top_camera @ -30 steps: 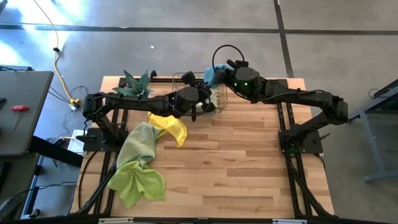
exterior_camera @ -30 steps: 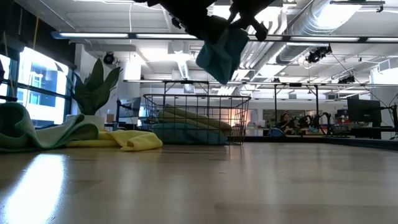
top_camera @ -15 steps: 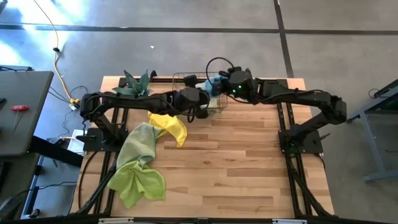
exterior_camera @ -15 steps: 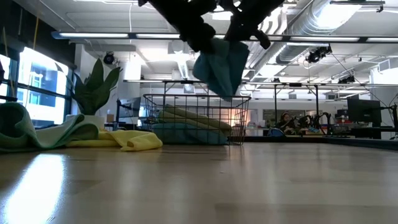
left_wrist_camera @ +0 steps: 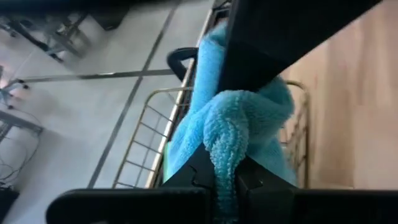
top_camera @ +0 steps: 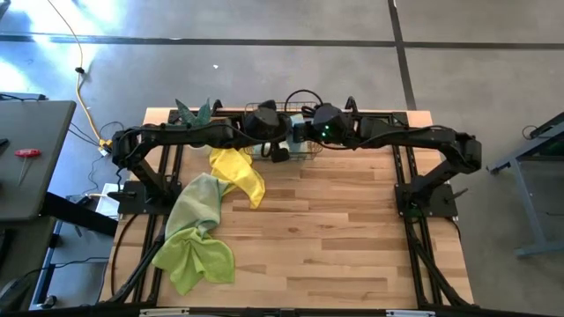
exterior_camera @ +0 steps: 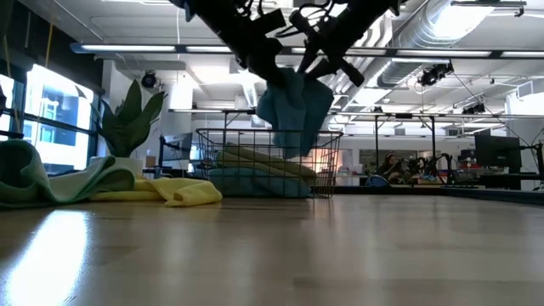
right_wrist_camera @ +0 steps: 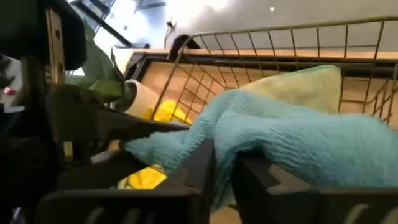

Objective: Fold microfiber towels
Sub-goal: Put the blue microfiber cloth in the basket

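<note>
Both arms meet over the wire basket [top_camera: 295, 145] at the far edge of the bench [top_camera: 352, 229], holding a light blue towel [exterior_camera: 293, 106] between them. The left gripper [left_wrist_camera: 225, 180] has its fingers clenched on a bunched fold of the towel, which runs down between them as a narrow rope. The right gripper [right_wrist_camera: 222, 163] pinches another part of the same cloth; its fingers stand only a little apart, with blue fabric pressed in the narrow gap, so it is grasping the towel.

In the low view the blue towel hangs as a crumpled bundle from the two grippers, its long axis running up and down, its lower end reaching down to the rim of the basket. Folded towels lie inside the basket, a pale green one [right_wrist_camera: 298, 84] among them.

A yellow towel [top_camera: 238, 172] lies crumpled on the bench just left of the basket. Nearer the left front, a pale sage towel [top_camera: 198, 202] and a lime green towel [top_camera: 194, 255] lie overlapping in a long heap that runs from the yellow one toward the front edge. A potted plant [exterior_camera: 132, 119] stands at the far left corner
</note>
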Robot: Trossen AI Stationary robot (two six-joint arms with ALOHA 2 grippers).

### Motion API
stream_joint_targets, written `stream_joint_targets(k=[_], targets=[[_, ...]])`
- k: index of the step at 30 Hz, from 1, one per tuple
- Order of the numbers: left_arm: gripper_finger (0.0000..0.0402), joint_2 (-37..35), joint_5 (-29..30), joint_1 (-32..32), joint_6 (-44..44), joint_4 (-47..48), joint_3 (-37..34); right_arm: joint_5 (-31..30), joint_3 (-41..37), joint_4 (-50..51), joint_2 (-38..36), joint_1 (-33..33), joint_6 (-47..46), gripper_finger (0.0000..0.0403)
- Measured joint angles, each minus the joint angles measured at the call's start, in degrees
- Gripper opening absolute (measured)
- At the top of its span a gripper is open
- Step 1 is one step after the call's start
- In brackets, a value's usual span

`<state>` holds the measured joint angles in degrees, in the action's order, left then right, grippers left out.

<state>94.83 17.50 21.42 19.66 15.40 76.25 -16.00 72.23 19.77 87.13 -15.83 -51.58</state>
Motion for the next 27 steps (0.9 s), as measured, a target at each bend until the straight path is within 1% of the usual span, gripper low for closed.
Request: stream_joint_targets(k=[3,6,8,10,13,16,18,20,25,26,27], targets=[[0.0000,0.00,-3.44,0.57,0.80,0.79,0.00,3.46,0.02,0.05,0.26,-1.22,1.42,0.0087],[0.0000,0.00,-7.85,2.03,0.82,2.93,0.00,10.31,0.02,-0.19,0.23,-2.75,6.08,0.0126],[0.0000,0.02,-10.26,3.07,0.45,5.21,0.00,16.79,0.02,1.34,0.04,-3.75,12.09,0.0146],[0.0000,0.02,-11.71,3.85,0.50,6.35,0.00,21.97,0.02,3.46,-0.23,-4.41,18.19,0.0160],[0.0000,0.02,-13.29,4.87,1.19,6.45,0.00,26.41,0.02,7.39,-0.48,-4.83,26.14,0.0170],[0.0000,0.02,-15.80,5.91,1.44,6.47,0.00,26.33,0.02,12.12,-1.00,-4.83,35.75,0.0171],[0.0000,0.02,-16.75,6.31,1.38,6.53,0.00,24.94,0.02,14.87,-1.54,-4.72,42.25,0.0171],[0.0000,0.04,-17.07,6.45,1.32,6.53,0.00,23.26,0.02,17.35,-2.33,-4.64,46.76,0.0171],[0.0000,0.04,-17.27,6.33,0.88,6.58,0.00,22.13,0.02,22.16,-5.48,-4.27,52.12,0.0172],[0.0000,0.04,-17.33,6.33,0.73,6.58,0.00,21.17,0.02,22.87,-6.07,-4.14,52.61,0.0172],[0.0000,0.04,-17.39,6.33,0.50,6.58,0.00,18.99,0.02,23.25,-6.54,-3.90,52.69,0.0172]])
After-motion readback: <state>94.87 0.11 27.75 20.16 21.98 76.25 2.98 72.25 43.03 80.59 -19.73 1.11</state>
